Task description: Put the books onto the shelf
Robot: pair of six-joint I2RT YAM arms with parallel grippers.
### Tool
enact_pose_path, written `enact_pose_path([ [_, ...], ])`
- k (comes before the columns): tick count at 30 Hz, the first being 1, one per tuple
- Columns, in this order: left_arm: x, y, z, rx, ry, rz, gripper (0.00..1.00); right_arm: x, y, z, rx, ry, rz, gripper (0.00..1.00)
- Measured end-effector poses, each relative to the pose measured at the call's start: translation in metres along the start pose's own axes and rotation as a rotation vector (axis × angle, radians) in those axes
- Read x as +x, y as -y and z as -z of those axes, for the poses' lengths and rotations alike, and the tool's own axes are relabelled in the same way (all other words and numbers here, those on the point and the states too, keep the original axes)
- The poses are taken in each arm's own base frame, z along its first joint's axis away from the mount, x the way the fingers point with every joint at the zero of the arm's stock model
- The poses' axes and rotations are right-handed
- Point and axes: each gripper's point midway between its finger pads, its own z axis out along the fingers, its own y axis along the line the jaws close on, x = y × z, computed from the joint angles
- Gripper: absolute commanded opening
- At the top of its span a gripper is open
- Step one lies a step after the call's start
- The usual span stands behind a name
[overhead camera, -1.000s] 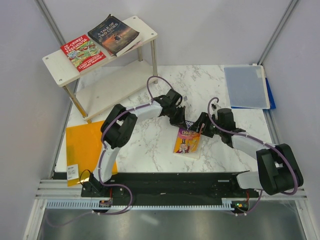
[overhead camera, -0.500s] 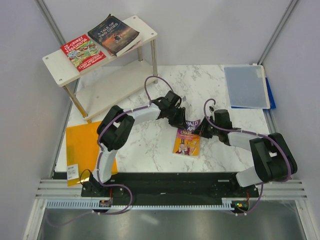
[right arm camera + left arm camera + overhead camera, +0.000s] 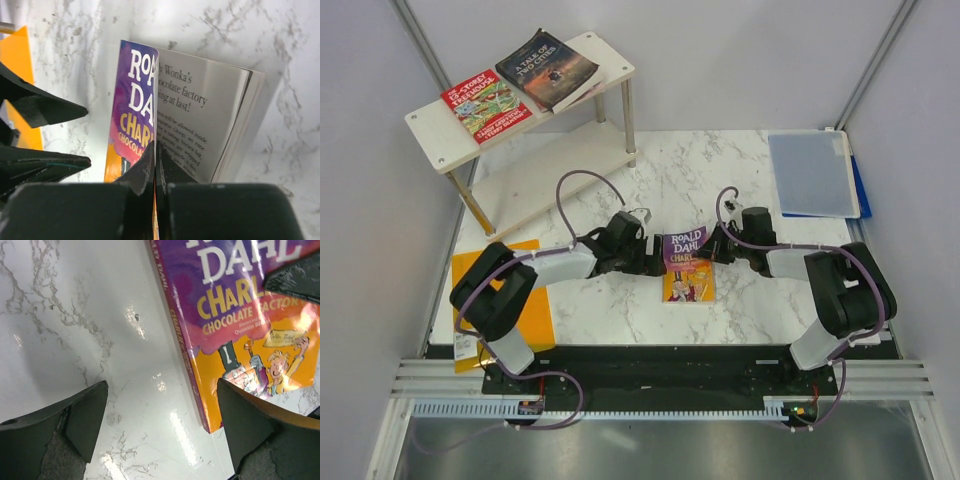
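One orange sheet lies at the near left edge of the bench, partly under the left arm. In the middle of the bench lies one book, the purple-yellow Dahl. Two arms meet there, one from each side. The left jaws are spread wide, low over the marble just left of the book's spine, with bare bench between the two fingers. The right jaws are pressed together, pinching the Dahl's front cover, which stands lifted off the printed pages under it.

At the far right lies one blue-grey folder, flat, well apart from the arms. At the far left stands the shelf, with two boards. Three books lie on its top board: Treehouse to the left and Two Cities just beside it to the right, with one more under Two Cities. That makes four books in view.
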Motion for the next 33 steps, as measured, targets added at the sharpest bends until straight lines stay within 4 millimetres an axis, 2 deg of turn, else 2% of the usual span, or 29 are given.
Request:
enact_pose_path([
  [4,-0.001,0.008,0.000,0.128,0.104,0.014,1.00,-0.012,-0.011,-0.002,-0.068,0.018,0.003,0.00],
  [10,-0.001,0.032,0.000,0.405,0.251,0.079,1.00,-0.040,-0.043,0.000,-0.197,0.066,0.012,0.00],
  [14,0.007,0.048,-0.001,0.582,0.301,0.115,1.00,-0.056,-0.062,0.003,-0.266,0.090,0.020,0.00],
  [17,0.005,0.058,0.002,0.687,0.329,0.135,1.00,-0.064,-0.073,0.006,-0.306,0.101,0.024,0.00],
  [20,0.005,0.059,0.005,0.760,0.337,0.172,1.00,-0.068,-0.080,0.008,-0.333,0.107,0.027,0.00],
  [22,0.004,0.058,0.008,0.787,0.336,0.196,0.95,-0.069,-0.083,0.009,-0.345,0.106,0.025,0.00],
  [23,0.003,0.058,0.008,0.790,0.333,0.206,0.90,-0.069,-0.084,0.009,-0.351,0.105,0.023,0.00],
  [26,0.005,0.055,0.006,0.784,0.317,0.221,0.44,-0.069,-0.088,0.011,-0.368,0.099,0.016,0.00],
  [27,0.010,0.052,0.003,0.773,0.296,0.231,0.19,-0.069,-0.089,0.011,-0.373,0.097,0.013,0.00],
  [28,0.018,0.048,-0.001,0.759,0.262,0.244,0.07,-0.069,-0.090,0.012,-0.379,0.096,0.011,0.00],
  [29,0.022,0.046,-0.004,0.749,0.239,0.258,0.02,-0.069,-0.091,0.012,-0.384,0.096,0.009,0.00],
  [33,0.028,0.043,-0.010,0.722,0.205,0.265,0.02,-0.067,-0.095,0.014,-0.403,0.085,-0.002,0.00],
])
